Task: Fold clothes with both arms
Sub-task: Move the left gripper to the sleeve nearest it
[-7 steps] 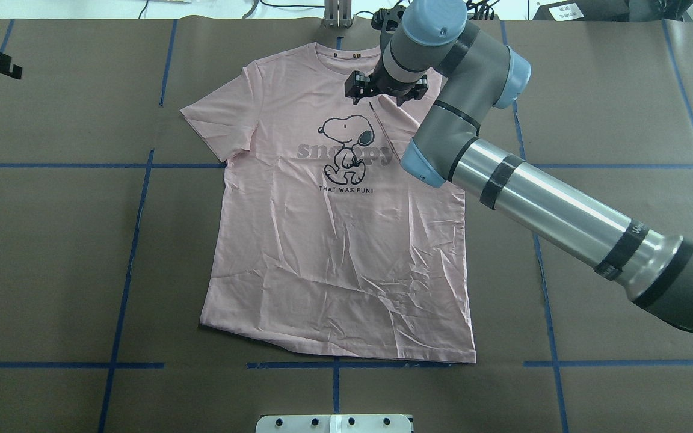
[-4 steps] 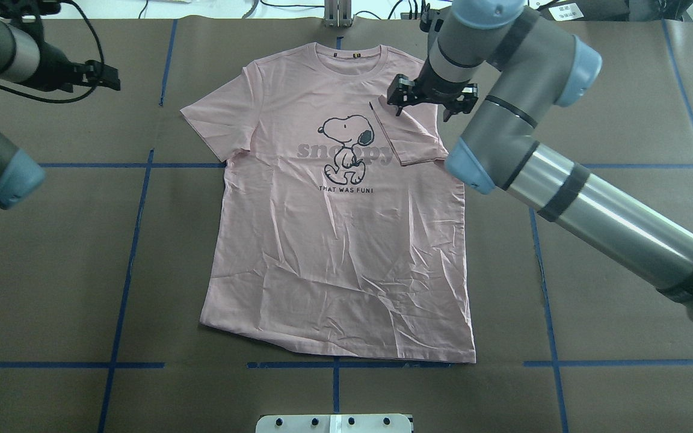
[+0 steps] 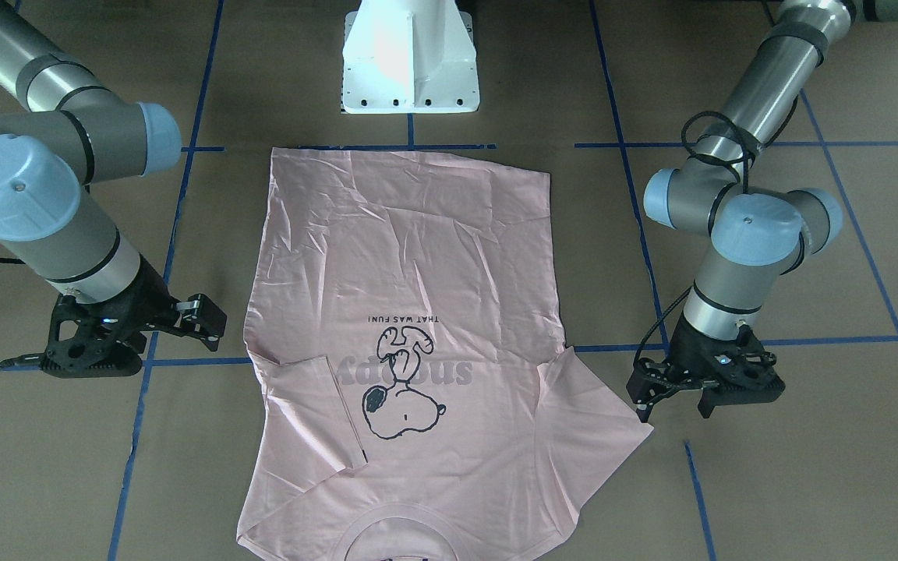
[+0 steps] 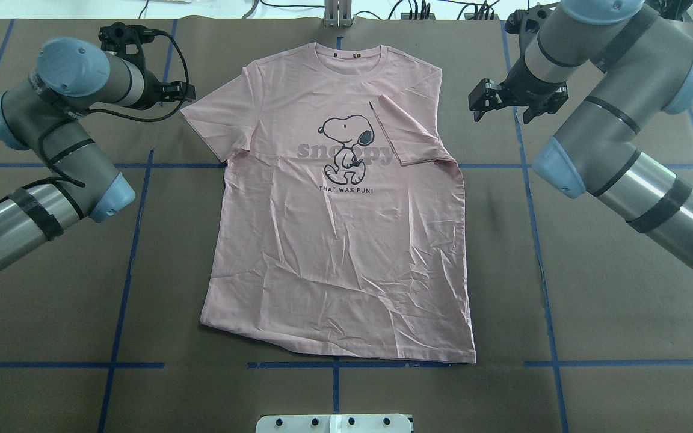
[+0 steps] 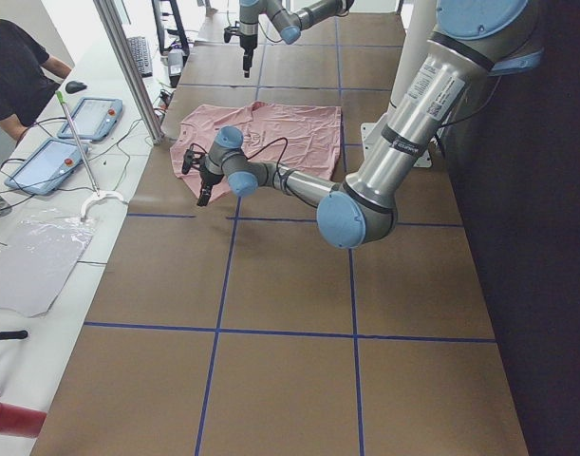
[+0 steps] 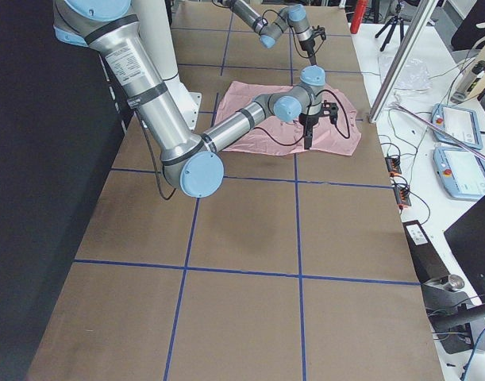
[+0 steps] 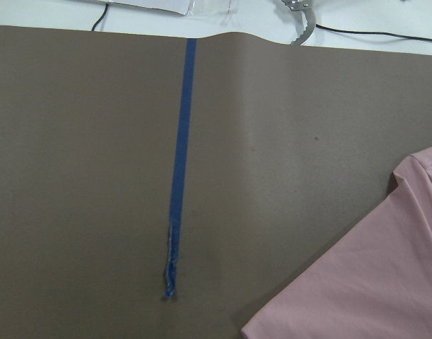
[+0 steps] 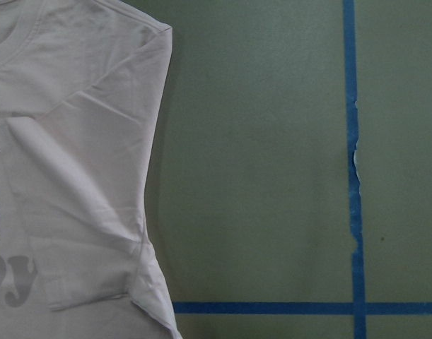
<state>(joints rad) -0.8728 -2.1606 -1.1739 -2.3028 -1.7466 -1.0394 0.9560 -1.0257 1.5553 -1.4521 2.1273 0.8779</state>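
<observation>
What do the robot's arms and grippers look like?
The left arm and right arm: grey jointed tubes, silver forearm sections with black bands, light blue joint caps. The left gripper and right gripper are black, two-fingered. A black cable loops along the left arm.

Left arm (image 4: 52,114): stretched forward, forearm folded back at the wrist joints, wrist pointing down.
Left gripper (image 3: 673,403): hanging low, jaws spread apart.
Right arm (image 4: 611,138): stretched forward, wrist joints bent, wrist pointing down.
Right gripper (image 4: 502,114): hanging low, jaws spread apart.
</observation>
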